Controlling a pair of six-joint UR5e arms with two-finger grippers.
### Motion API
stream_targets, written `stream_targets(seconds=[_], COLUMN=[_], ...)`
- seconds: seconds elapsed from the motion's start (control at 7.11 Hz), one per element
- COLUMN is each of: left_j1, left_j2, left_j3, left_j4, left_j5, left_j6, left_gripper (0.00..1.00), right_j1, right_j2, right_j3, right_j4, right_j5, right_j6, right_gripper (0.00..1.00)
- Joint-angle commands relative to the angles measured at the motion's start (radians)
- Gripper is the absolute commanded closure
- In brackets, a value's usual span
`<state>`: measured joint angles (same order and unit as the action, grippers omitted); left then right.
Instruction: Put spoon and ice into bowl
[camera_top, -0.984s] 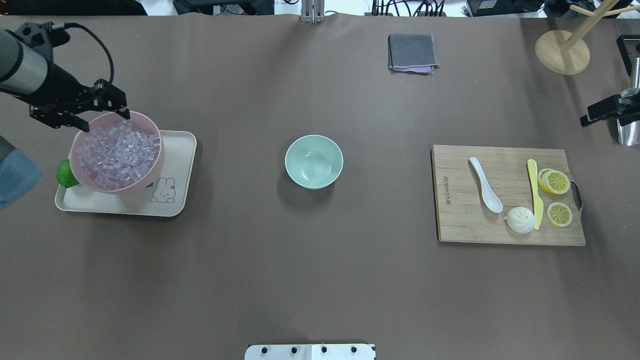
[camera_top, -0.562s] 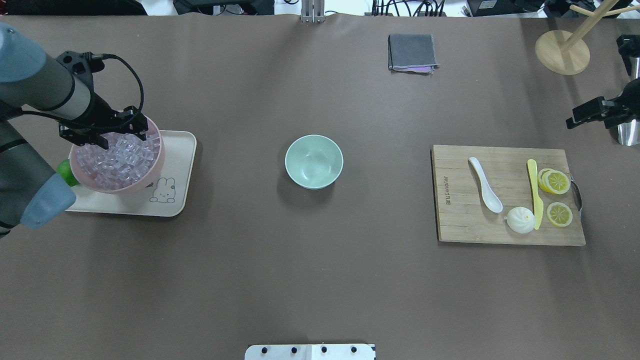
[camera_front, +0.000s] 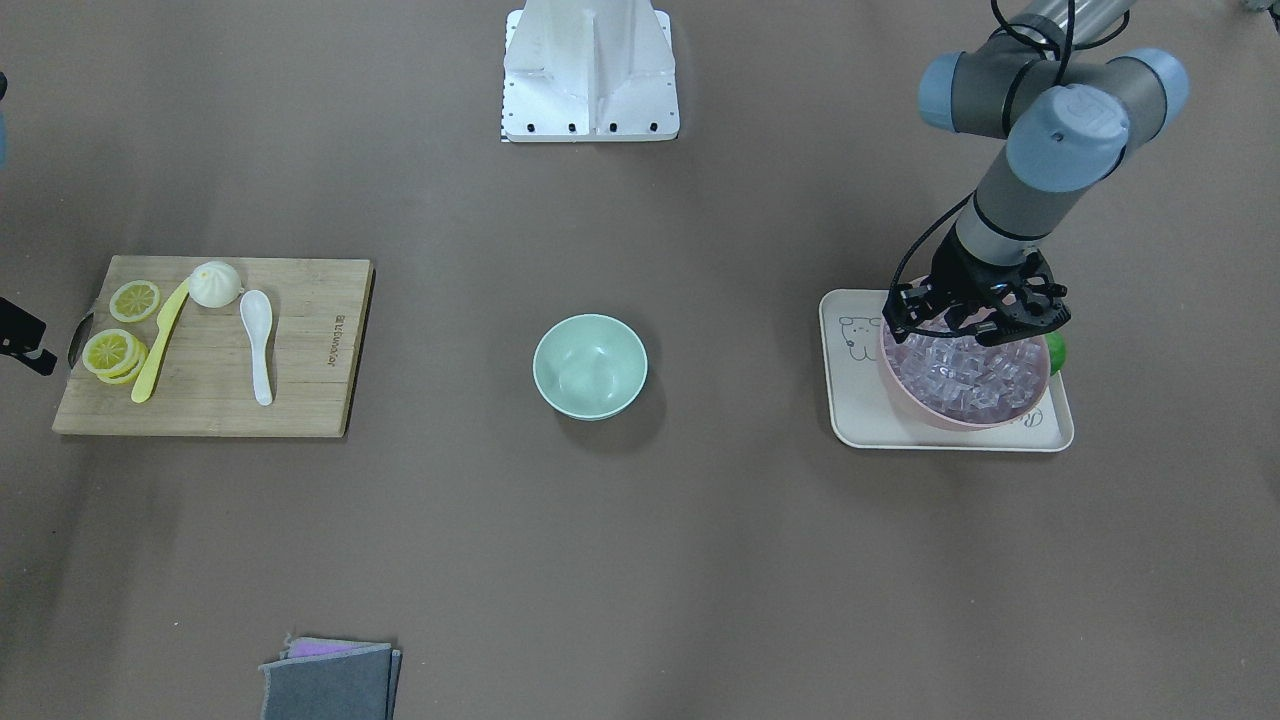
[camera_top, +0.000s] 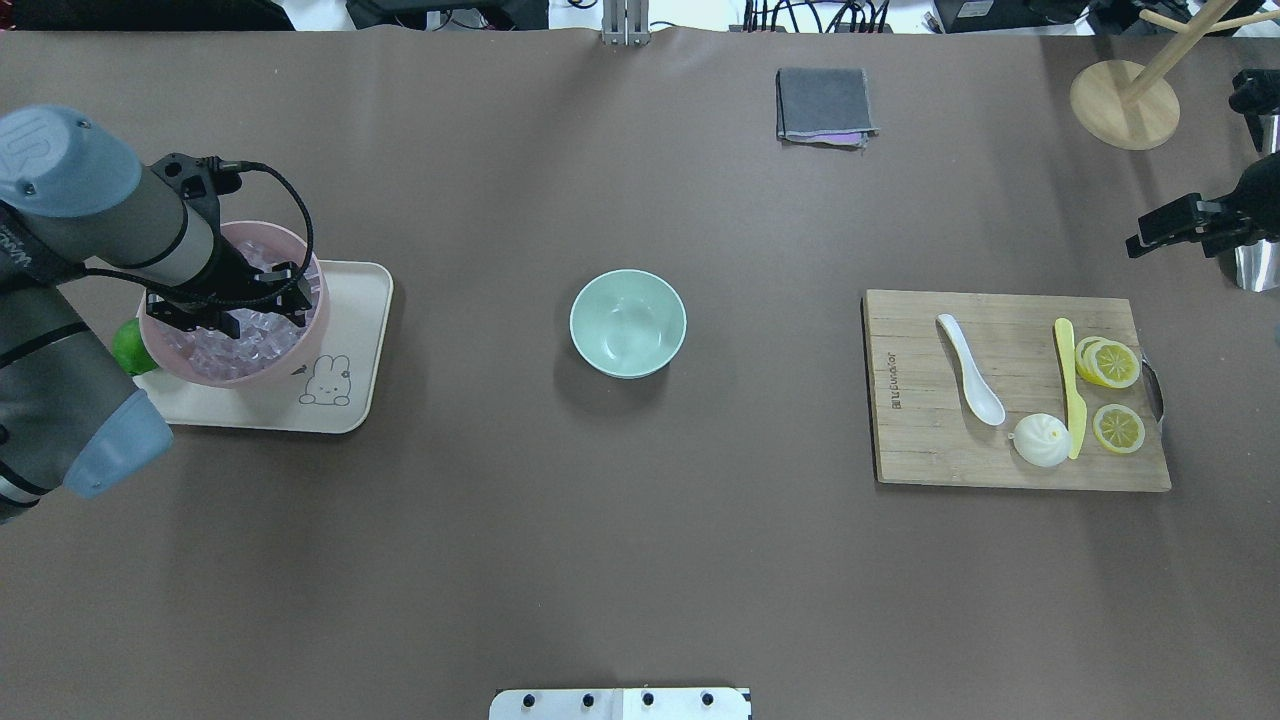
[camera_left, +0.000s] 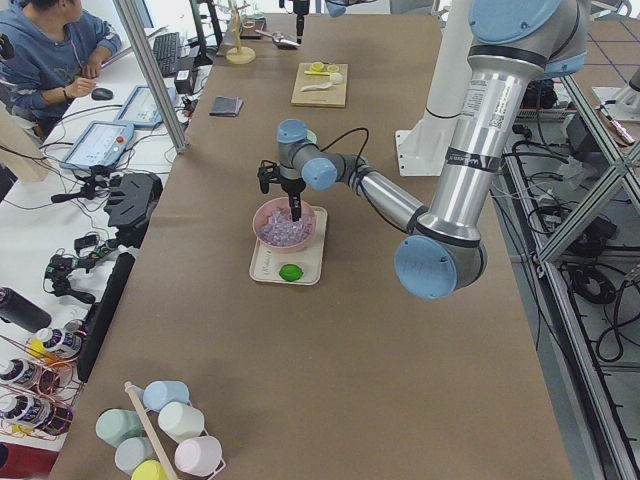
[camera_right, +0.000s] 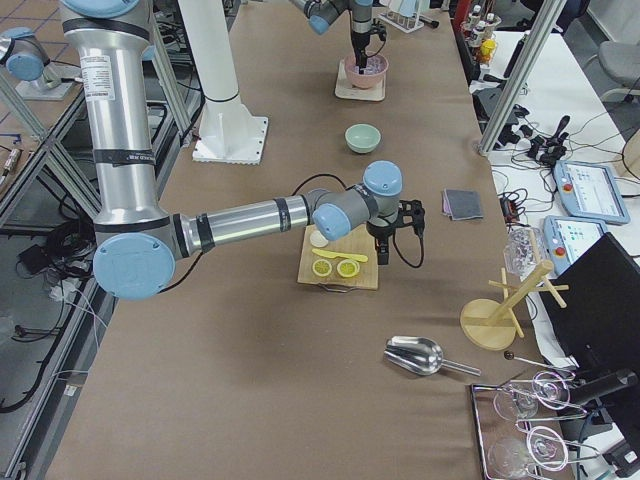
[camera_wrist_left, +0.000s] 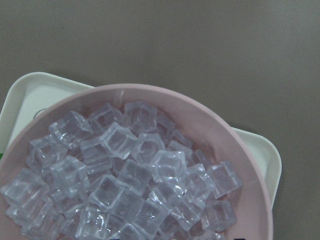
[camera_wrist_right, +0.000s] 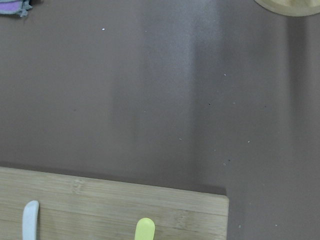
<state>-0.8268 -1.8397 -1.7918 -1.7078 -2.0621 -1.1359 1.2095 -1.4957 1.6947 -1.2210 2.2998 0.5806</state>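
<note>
Carefully now: my left gripper (camera_top: 232, 312) hangs with jaws spread over the pink bowl (camera_wrist_left: 252, 180); I should straddle one top ice cube (camera_wrist_left: 116, 140), then pinch gently.

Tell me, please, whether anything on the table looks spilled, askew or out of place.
Nothing stands out: the ice is all inside the pink bowl, the mint-green bowl stands upright and empty, and the spoon lies on the cutting board.

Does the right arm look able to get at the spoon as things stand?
Probably yes. The spoon lies bare on the cutting board, apart from the bun and yellow knife, with nothing over it. The right gripper hovers just beyond the board's far right corner.
</note>
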Motion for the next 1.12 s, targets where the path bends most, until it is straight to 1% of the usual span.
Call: stream_targets(seconds=[0.0,0.7,0.98], left_j1=[0.009,0.015,0.017], left_j2=[0.01,0.0,-0.003], left_j3=[0.002,0.018,0.025], left_j4=[0.0,0.0,0.0], left_j5=[0.002,0.002,0.002], left_j6=[0.001,0.002,0.001], left_gripper=[0.34,0.34,0.4], right_j1=[-0.001,-0.001,-0.001], right_j2=[0.0,-0.009,-0.011], right_j3=[0.0,0.002,0.002], right_j4=[0.0,0.0,0.0], right_j5=[0.001,0.001,0.001], right_j6=[0.007,0.013,0.013], right_gripper=[0.01,0.01,0.01])
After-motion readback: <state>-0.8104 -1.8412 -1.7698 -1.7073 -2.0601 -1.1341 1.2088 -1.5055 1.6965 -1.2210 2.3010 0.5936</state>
